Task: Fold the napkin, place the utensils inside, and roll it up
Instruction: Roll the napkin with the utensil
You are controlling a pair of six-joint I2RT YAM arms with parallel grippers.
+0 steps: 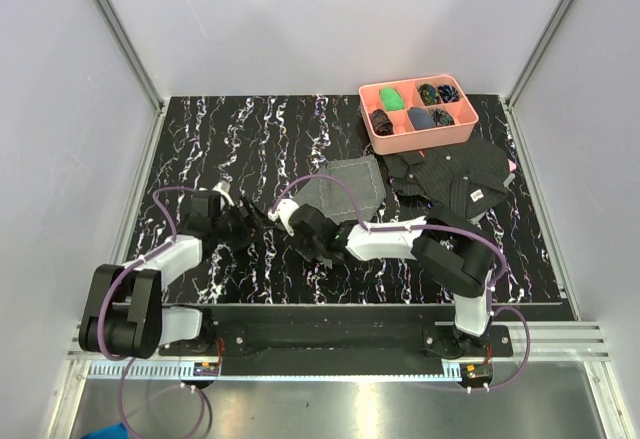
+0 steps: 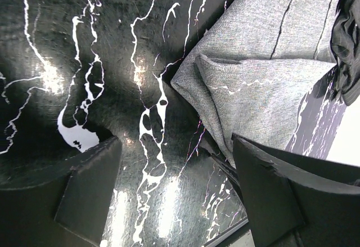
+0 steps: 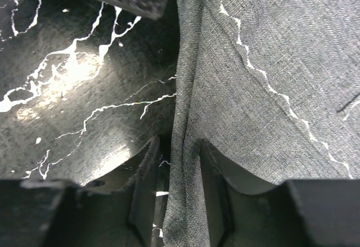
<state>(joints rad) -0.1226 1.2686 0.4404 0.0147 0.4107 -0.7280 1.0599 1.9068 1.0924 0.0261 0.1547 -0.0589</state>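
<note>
The grey napkin (image 1: 352, 187) lies partly folded on the black marbled table, its pale stitched edge showing in the right wrist view (image 3: 264, 72). My right gripper (image 3: 177, 171) is part open around a fold at the napkin's near left edge; in the top view it sits at that corner (image 1: 296, 215). My left gripper (image 2: 177, 193) is open and empty just left of the napkin (image 2: 270, 84), low over bare table (image 2: 67, 61); in the top view it is close beside the right one (image 1: 256, 221). The gold spoon and fork are out of view.
A black patterned cloth with a white tag (image 1: 455, 181) lies crumpled right of the napkin. A pink tray (image 1: 372, 93) with small dark and green items stands at the back right. White walls and metal rails close in the table.
</note>
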